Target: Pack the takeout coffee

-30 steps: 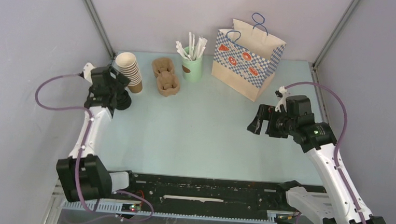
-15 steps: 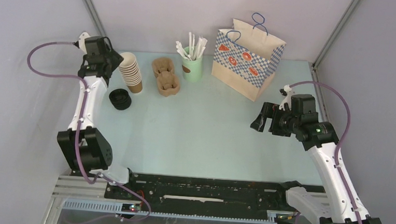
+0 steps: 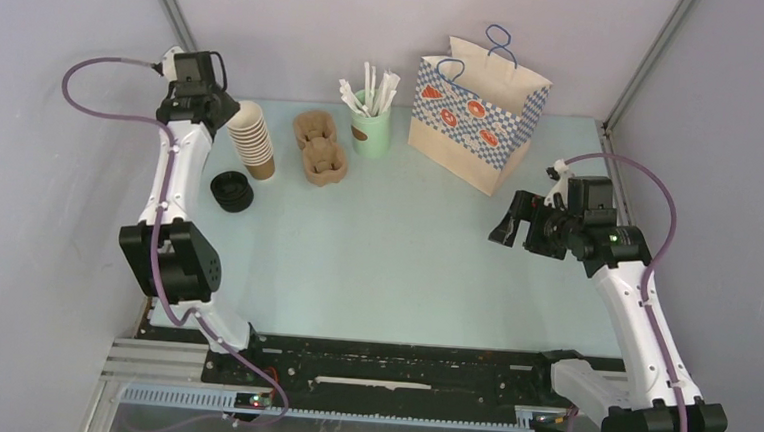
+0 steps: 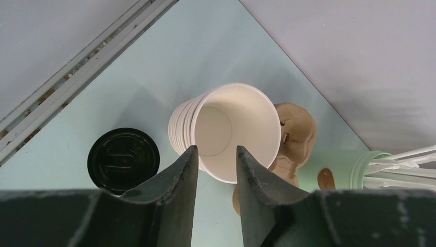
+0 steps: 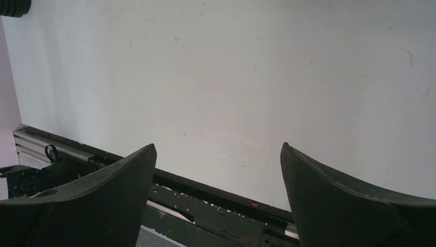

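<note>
Sticks (image 3: 374, 83) in green cup (image 3: 369, 133)

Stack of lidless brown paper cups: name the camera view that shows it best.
Left wrist view: the stack of lidless brown paper cups fills mid-frame, its pale inside and nested rims plain. Top external shows the stack small, seen obliquely, at far left. Right wrist shows none of it.

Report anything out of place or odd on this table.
The black lids lie stacked beside the stack of lidless cups, on none of them. No lidded coffee cup shows in any view. Nothing looks spilled.
</note>
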Motion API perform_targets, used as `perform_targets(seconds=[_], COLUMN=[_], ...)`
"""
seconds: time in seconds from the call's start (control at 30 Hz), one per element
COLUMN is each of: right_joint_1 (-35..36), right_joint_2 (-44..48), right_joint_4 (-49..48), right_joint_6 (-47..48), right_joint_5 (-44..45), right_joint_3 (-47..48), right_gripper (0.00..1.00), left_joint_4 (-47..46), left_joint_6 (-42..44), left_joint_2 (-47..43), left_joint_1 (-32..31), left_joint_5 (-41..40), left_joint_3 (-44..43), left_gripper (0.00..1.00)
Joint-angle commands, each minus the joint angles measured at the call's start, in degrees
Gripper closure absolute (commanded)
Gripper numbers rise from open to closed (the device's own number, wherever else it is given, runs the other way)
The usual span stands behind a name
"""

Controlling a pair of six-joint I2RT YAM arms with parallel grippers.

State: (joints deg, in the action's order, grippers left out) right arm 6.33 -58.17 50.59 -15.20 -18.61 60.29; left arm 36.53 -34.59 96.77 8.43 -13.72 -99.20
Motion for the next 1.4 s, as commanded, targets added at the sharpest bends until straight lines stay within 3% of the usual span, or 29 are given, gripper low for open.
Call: perform_targets(seconds=[0.0, 0.1, 0.27, 0.43, 0.7, 1.13, 1.37], right_joint_1=[-0.53, -0.53, -0.46, -0.53, -0.54, -0.53, -0.53], right_joint_2=[-0.8, -1.59, -2.64, -3.38, -5.29, -6.16, -5.9], right_joint_4=[-2.56, -2.98, -3.71, -4.25, -4.54, -4.98, -4.98], right_joint_6=[1.87, 1.89, 1.89, 2.0, 2.11, 1.95, 1.93], right_joint_5=[-1.55, -2.15, -2.48, -2.41, -2.57, -3.1, -3.19], right_joint_3=[0.22, 0.2, 0.24, 0.19, 1.12, 1.29, 1.25], right_gripper=[0.01, 0.01, 0.01, 0.01, 0.02, 0.02, 0.03], left_joint_4=[3.26, 5.26, 9.25, 9.91, 10.98, 12.29, 11.16], left_joint_6=[1.71, 1.88, 1.81, 1.45, 1.43, 2.29, 2.21], left_joint_2=[1.72, 3.46, 7.52, 9.01, 10.44, 10.31, 8.58], left_joint_1=[-0.38, -0.42, -0.43, -0.38, -0.38, -0.49, -0.32], left_joint_5=[-3.62, -4.6, -3.99, -4.41, -5.03, -6.15, -6.03], left_joint_3=[-4.56, -6.93, -11.59, -12.97, -14.43, -17.68, -17.56], left_gripper=[0.61, 0.54, 0.53, 0.68, 0.73, 0.99, 1.0])
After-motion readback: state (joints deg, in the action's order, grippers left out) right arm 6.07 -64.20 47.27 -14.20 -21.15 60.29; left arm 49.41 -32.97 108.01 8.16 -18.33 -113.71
